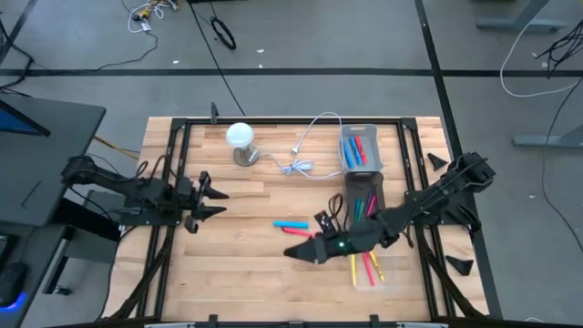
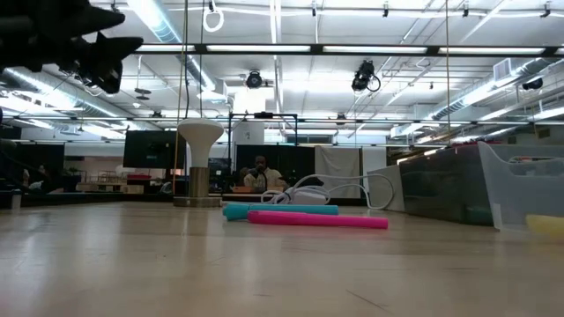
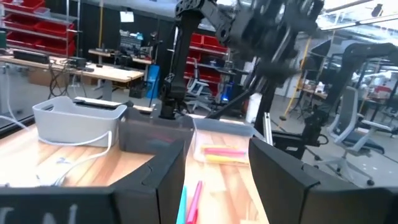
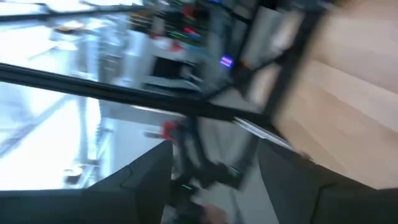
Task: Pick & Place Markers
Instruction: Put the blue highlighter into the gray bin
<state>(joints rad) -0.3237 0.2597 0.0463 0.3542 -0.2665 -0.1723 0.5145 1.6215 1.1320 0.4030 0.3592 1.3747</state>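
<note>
On the wooden table (image 1: 246,237): right gripper (image 1: 293,252) hung empty, jaws parted, beside clear bin (image 1: 365,273) of markers (image 1: 368,266); left gripper (image 1: 215,198) waited half-open, well apart; blue marker (image 1: 291,224), pink marker (image 1: 298,230) lay touching mid-table.

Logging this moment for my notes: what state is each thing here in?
Left gripper: open, empty, above the table's left side.
Right gripper: open, empty.
Blue marker: lying flat on the table.
Pink marker: lying flat beside it.
Clear bin: holds markers.
Grey bin: holds markers.
</note>
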